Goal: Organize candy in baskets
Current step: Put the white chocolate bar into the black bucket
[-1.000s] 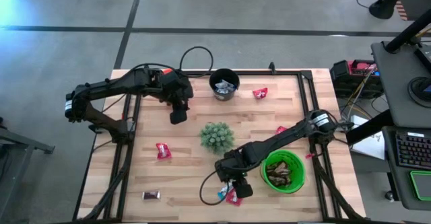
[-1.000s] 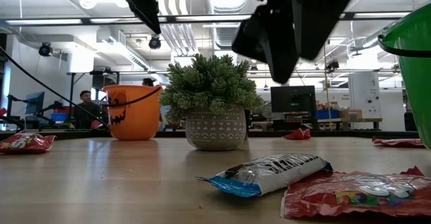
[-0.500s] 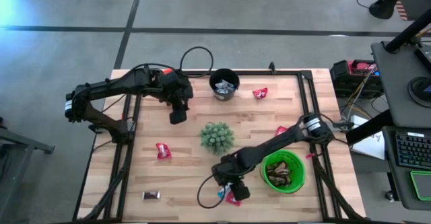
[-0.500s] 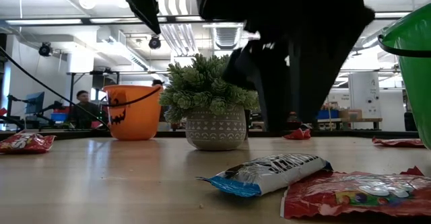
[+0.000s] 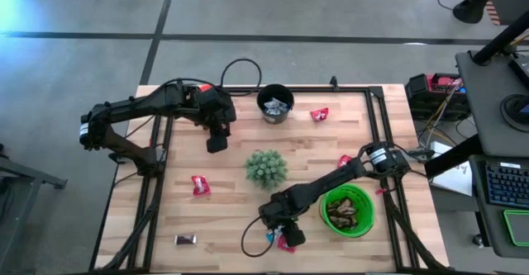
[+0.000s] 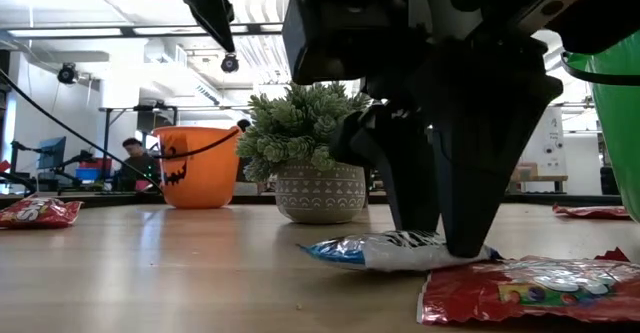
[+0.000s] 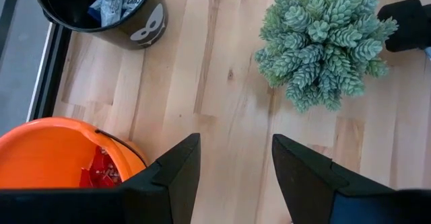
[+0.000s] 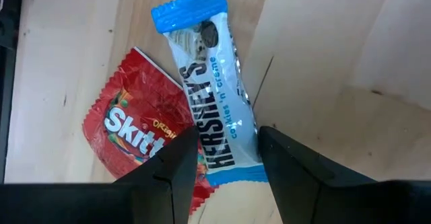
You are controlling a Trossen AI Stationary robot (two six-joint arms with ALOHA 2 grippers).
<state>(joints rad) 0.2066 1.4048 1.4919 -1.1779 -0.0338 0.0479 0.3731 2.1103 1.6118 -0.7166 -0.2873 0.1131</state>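
Landmark: potted plant [image 5: 266, 168], mid tabletop [image 5: 231, 225].

Right tool [image 8: 225, 158]: down at the tabletop on the near side of plant, beside green basket [image 5: 349, 210]. Fingers spread, straddling blue-and-silver bar [image 8: 210, 89]; low view shows tips at tabletop level on either side of the wrapper. Not yet closed on it. Red pack [image 8: 141, 141] lies touching the bar, partly under it.

Left tool [image 7: 232, 167]: hovering on the far-left side of plant, jaws apart, empty. Orange basket [image 7: 60, 157] beyond it, red candy inside. Waiting.

Black basket [image 5: 275, 103]: beyond plant, already holding blue-and-silver wrappers. Green basket: brown wrappers inside.

Loose candy left: red pack [image 5: 200, 185] left of plant, dark bar [image 5: 185, 239] near-left, red pack [image 5: 319, 114] far-right, another red [image 5: 345, 159] right of plant.

Step in hand, judged: pick of blue-and-silver bar, grasp stage.

Next move, judged: close on bar only, w/o pinching the red pack underneath; lift clear, carry past plant to black basket, release. Risk: thin wrapper slipping from tips, or red pack dragged along.
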